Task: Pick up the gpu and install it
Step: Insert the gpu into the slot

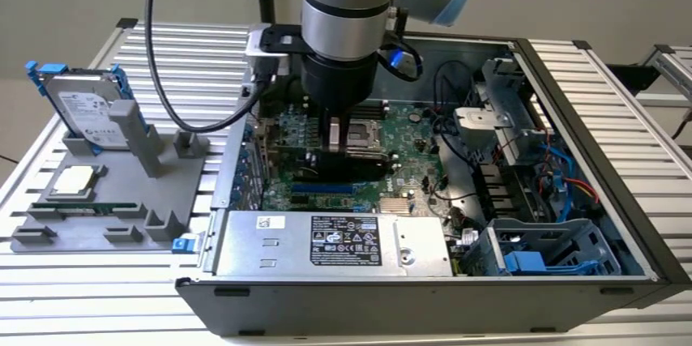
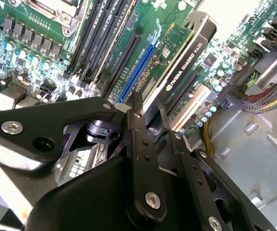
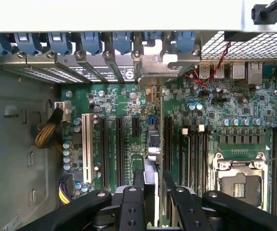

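Note:
The gpu [image 1: 313, 161] stands on its edge over the green motherboard [image 1: 406, 131] inside the open computer case [image 1: 589, 119]. My gripper [image 1: 348, 147] reaches straight down into the case and is shut on the card's upper edge. In the second wrist view the gpu [image 2: 186, 53] shows its black cover, clamped between the two black fingers of the gripper [image 2: 150, 113], next to a blue slot [image 2: 137, 65]. In the first wrist view the gpu [image 3: 151, 144] is seen edge-on between the gripper [image 3: 154, 175] fingers, its silver bracket [image 3: 153, 72] at the rear slot openings. Whether it is seated I cannot tell.
A grey fixture [image 1: 108, 228] at the exterior view's left holds a hard drive with blue rails [image 1: 81, 107], a processor chip [image 1: 74, 180] and a memory stick [image 1: 81, 208]. The power supply [image 1: 330, 245], a drive cage [image 1: 540, 253] and cables [image 1: 562, 168] crowd the case.

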Available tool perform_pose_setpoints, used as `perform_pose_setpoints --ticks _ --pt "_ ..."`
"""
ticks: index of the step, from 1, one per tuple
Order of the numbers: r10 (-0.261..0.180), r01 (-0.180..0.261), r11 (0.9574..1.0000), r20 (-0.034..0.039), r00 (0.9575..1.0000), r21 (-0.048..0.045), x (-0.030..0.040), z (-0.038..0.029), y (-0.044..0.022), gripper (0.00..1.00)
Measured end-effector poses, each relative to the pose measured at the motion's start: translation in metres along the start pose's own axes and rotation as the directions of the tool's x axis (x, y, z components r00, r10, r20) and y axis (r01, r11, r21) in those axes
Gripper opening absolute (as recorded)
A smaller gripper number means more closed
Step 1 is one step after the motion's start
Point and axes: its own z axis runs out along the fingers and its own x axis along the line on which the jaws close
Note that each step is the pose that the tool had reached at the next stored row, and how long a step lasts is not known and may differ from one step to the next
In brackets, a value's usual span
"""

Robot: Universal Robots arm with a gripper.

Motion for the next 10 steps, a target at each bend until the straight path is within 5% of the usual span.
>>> perform_pose_setpoints --ticks 10 --pt "0.0 0.0 1.0 -0.0001 1.0 0.0 0.0007 0.0063 0.0054 0.0"
